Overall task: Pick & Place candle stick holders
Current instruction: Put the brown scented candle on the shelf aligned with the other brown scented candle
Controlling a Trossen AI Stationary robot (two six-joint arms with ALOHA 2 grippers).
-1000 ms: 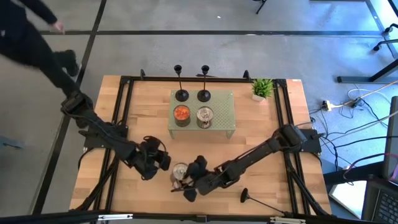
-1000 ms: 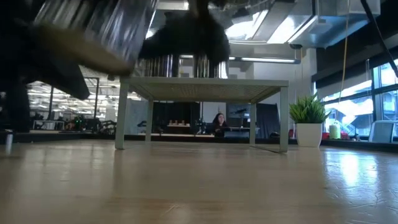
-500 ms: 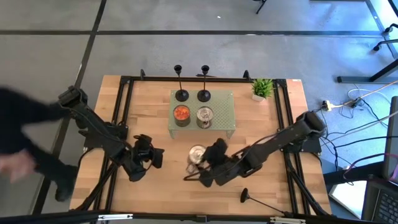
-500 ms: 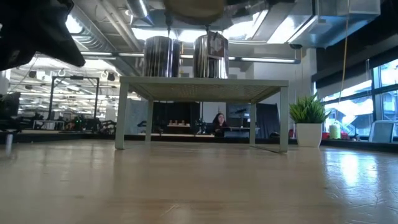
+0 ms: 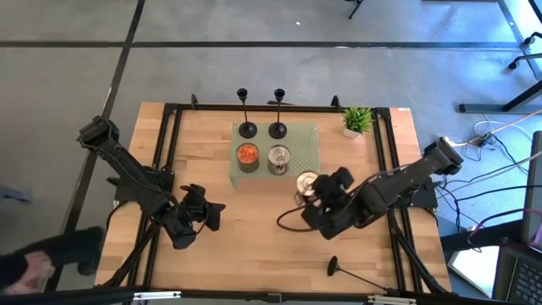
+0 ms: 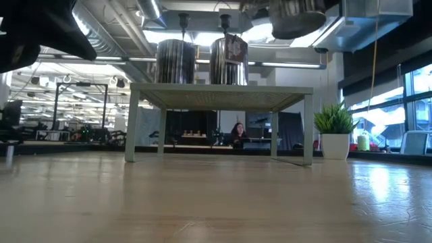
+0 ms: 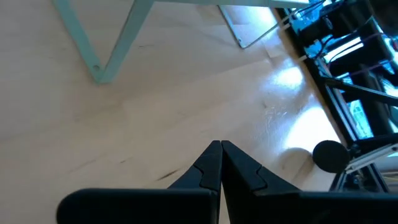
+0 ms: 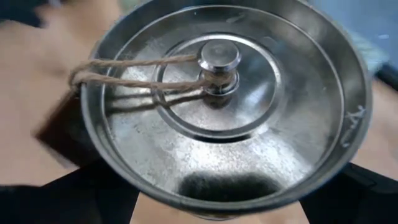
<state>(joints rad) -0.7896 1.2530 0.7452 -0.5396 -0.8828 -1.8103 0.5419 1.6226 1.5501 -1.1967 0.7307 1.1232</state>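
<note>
While right pincer (image 5: 315, 193) carries a lidded silver tin (image 5: 306, 183) at frame centre-right, pinched wide, two candle stick holders (image 5: 246, 129) sit upright on shelf (image 5: 306, 152); third (image 5: 334, 269) lies on worktop (image 5: 212, 254), bottom. Left pincer (image 5: 207, 217) pressed together, idle.

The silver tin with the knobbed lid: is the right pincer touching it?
Touching. The right wrist view shows the silver tin wedged between the right pincer's dark fingers.

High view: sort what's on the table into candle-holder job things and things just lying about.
Job: two upright black metal candle stick holders on the pale green riser; third black holder lying near the table front.
Lying about: orange tin can, silver tin can, silver lidded tin in right gripper, green potted plant. Idle: left gripper, shut.
</note>
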